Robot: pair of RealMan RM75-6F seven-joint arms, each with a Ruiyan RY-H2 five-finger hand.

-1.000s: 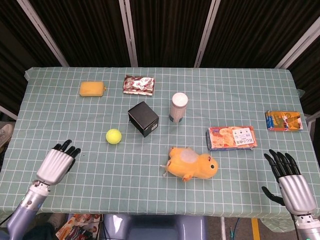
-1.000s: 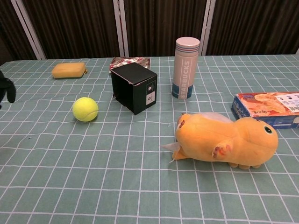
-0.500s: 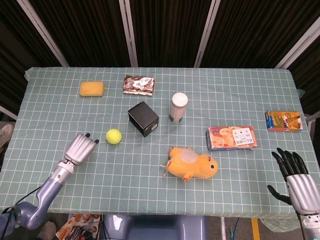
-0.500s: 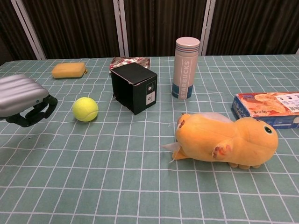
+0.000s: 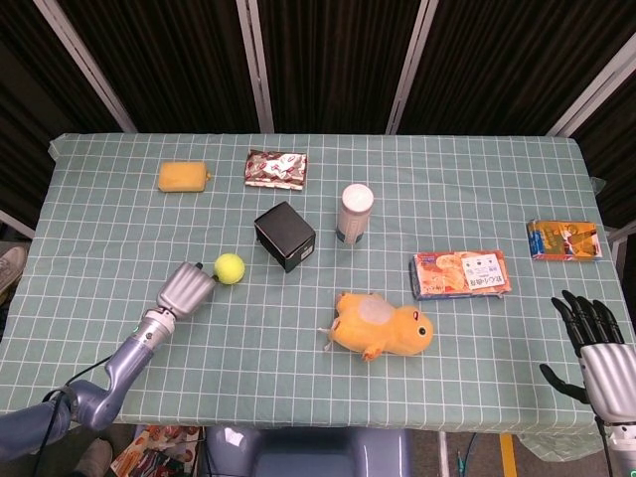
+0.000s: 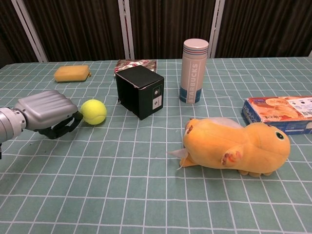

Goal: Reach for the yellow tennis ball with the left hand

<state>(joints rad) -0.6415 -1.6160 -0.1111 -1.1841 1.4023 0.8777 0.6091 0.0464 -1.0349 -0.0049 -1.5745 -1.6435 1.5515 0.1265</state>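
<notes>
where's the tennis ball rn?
The tennis ball sits left of centre on the table in the head view, between the left hand and the black box.

left hand (image 6: 46,113): ribbed silver-grey back shell, black fingers | left forearm: glossy blue-grey, rounded, silver wrist collar | right hand (image 5: 599,348): ribbed silver back, slim black fingers

We cannot see the fingertips of the left hand (image 6: 46,113) (they curl under its silver back), so contact with the tennis ball (image 6: 93,111) is unclear. The right hand (image 5: 599,347) is cut by the head view's edge. The snack box (image 6: 282,112) runs off the chest view.
</notes>
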